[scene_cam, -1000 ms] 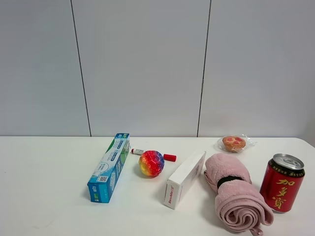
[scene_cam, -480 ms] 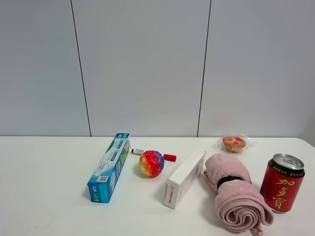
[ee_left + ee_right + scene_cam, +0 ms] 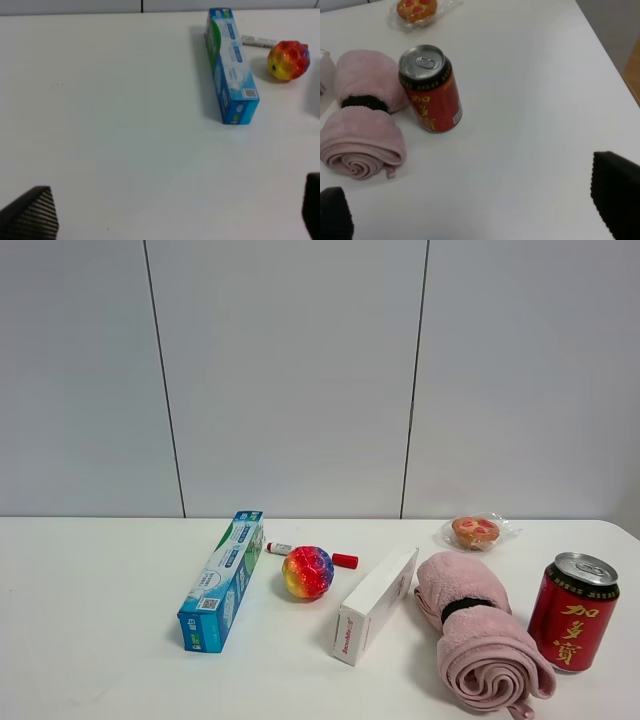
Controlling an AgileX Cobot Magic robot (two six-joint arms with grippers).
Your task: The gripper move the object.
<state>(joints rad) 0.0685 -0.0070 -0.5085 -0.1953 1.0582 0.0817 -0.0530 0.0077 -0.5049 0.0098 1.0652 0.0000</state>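
Note:
The rainbow-coloured ball [image 3: 307,572] rests on the white table [image 3: 90,640] between a long blue box and a white box. It also shows in the left wrist view [image 3: 288,60], far from the fingers. No arm shows in the exterior high view. My left gripper [image 3: 172,212] is open and empty over bare table, with only its black fingertips [image 3: 30,216] showing. My right gripper [image 3: 475,210] is open and empty, fingertips [image 3: 616,197] wide apart, near the red can. The ball does not show in the right wrist view.
A blue toothpaste box [image 3: 222,580] lies left of the ball, and a red-capped marker [image 3: 344,560] behind it. A white box [image 3: 375,618], a rolled pink towel [image 3: 480,640], a red can [image 3: 573,612] and a wrapped pastry [image 3: 476,531] stand to the right. The table's right edge [image 3: 600,47] is well away from the can.

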